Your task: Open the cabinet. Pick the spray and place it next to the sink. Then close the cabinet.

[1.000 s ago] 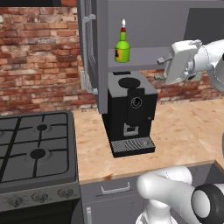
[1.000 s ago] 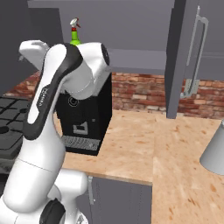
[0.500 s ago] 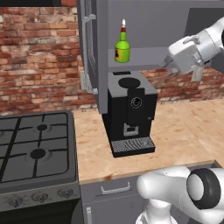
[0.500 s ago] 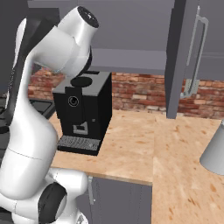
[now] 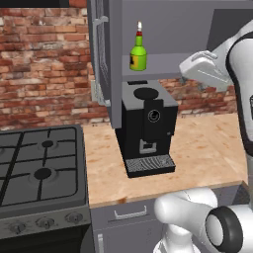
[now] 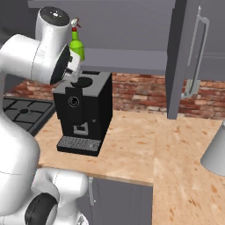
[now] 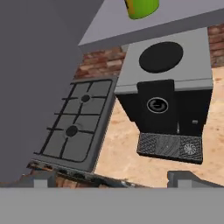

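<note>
The wooden counter (image 5: 207, 143) runs along a red brick wall (image 5: 44, 69). A black coffee machine (image 5: 147, 126) stands on it, and a dark stove (image 5: 39, 168) with 4 burners sits just beside the counter. Above, the cabinet (image 5: 163, 29) has both doors swung wide. The spray (image 5: 138, 49) stands upright on the grey bottom shelf, above the coffee machine. The gripper (image 7: 113, 179) is spread wide and holds nothing, out in front of the machine. The counter right of the machine is bare wood.
</note>
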